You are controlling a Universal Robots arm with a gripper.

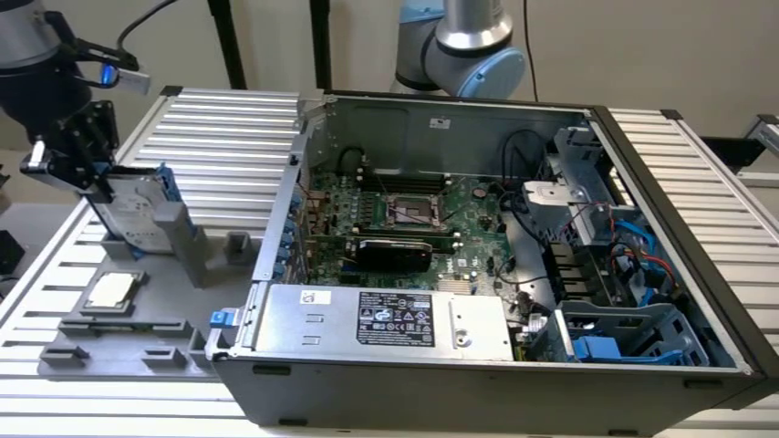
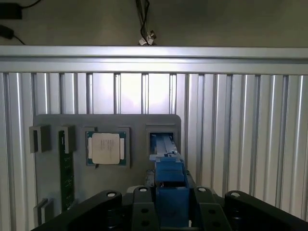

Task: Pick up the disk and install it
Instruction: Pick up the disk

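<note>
Closest to the lens: one black gripper (image 2: 171,214), two fingers (image 2: 143,211) set narrow, pressed on the blue edge of the disk (image 2: 168,180) from both sides. One disk only: flat rectangle, silver-grey metal face, bright blue plastic frame, held on edge, upright with a slight tilt. Lower end at the slot (image 2: 154,142) of one grey tray (image 2: 134,122); cannot tell if seated or lifted clear.

Tray: matte moulded plastic, blocky raised holders. On it one chip (image 2: 106,148), square, flat, dull silver lid with a green border, lying just beside the slot. One memory stick (image 2: 66,166), long thin green board, lying flat on the chip's other side.

Underneath, one table (image 2: 240,144) of shiny ribbed aluminium slats.

On the exterior view's right, just beside the tray, one computer case (image 1: 681,228), dark sheet metal, lid off. Inside:
- one green motherboard (image 1: 469,214) with one square socket (image 1: 408,212)
- one boxy bare-metal power supply (image 1: 378,315) with two labels
- one grey plastic drive cage (image 1: 633,324) with blue clips, at the near corner

One arm (image 1: 469,41), silver and pale blue joints, behind the case.
</note>
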